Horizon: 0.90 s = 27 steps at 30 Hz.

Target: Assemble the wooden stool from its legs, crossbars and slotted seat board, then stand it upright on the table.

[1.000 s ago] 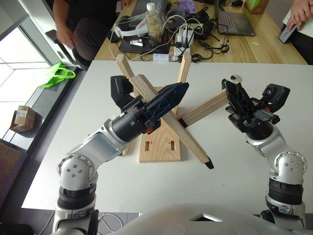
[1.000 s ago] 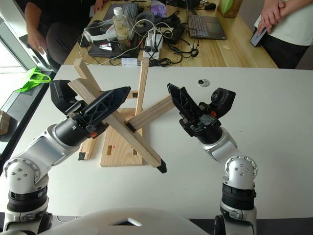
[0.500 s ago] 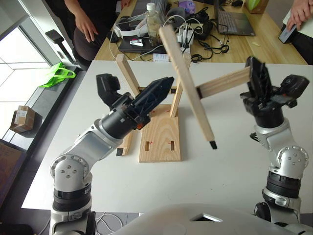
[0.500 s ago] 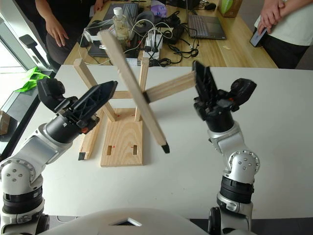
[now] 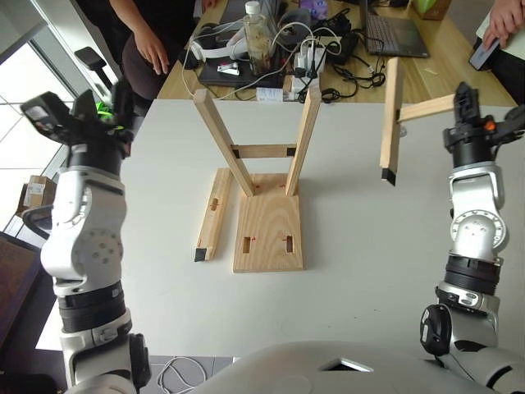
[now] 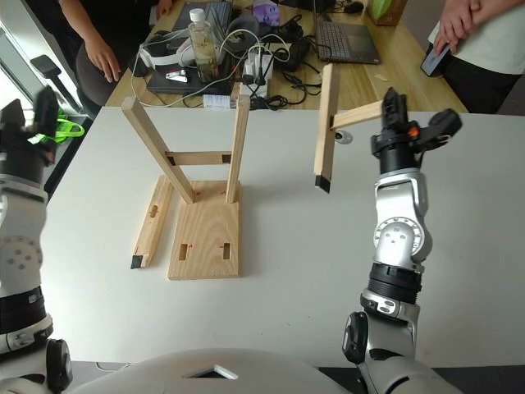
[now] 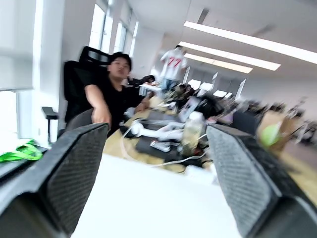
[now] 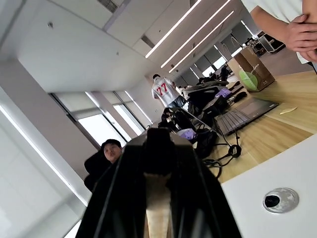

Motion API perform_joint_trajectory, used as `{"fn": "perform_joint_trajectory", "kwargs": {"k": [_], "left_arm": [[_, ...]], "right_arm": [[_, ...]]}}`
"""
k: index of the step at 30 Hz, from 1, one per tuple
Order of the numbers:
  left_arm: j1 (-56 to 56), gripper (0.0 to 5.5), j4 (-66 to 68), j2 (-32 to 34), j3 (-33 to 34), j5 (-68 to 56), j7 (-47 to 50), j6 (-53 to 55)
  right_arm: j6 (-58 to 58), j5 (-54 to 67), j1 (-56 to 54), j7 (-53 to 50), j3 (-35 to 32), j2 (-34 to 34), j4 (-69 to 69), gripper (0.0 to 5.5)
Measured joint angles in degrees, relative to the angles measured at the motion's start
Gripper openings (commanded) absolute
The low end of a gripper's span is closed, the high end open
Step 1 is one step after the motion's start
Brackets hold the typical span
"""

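Right gripper (image 5: 461, 105) clamps crossbar (image 5: 422, 108) at upper right, left gripper (image 7: 157, 178) spread empty; cantilevered leg (image 5: 391, 115) may swing, missing seat board (image 5: 268, 222) slots.

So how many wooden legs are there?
4 legs: two standing in the pale wooden slotted seat board, one lying beside it, one hanging from the wooden crossbar in the right pincer.

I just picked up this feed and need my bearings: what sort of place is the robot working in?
Most likely an open-plan office or lab. Behind the white table stands a wooden desk crowded with a laptop, cables and a bottle, and long ceiling strip lights run overhead.
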Motion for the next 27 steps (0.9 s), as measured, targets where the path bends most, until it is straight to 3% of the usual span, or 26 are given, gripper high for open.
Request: {"fn": "perform_joint_trajectory", "kwargs": {"k": [2, 5, 9, 27], "left_arm": [[1.6, 3.54, 1.7, -0.5, -5.0, 8.7, 0.5, -1.7], [6.3, 3.54, 4.6, -7.2, -11.1, 17.0, 0.5, -6.0], [8.3, 3.54, 6.0, -11.7, -11.9, 20.5, -0.6, -9.0], [6.2, 3.54, 5.4, -15.3, -8.9, 27.2, -2.7, -8.5]], "right_arm": [[-0.3, -7.4, 2.1, -0.1, 5.0, 0.0, -0.1, 0.37], [-0.6, -21.0, 9.7, -2.3, 14.6, 0.8, 0.0, 0.37], [-3.4, -30.3, 12.8, -4.9, 18.7, 2.8, -0.7, 0.37], [-3.8, -38.8, 12.4, -4.3, 18.0, 4.6, -0.1, 0.37]]}}
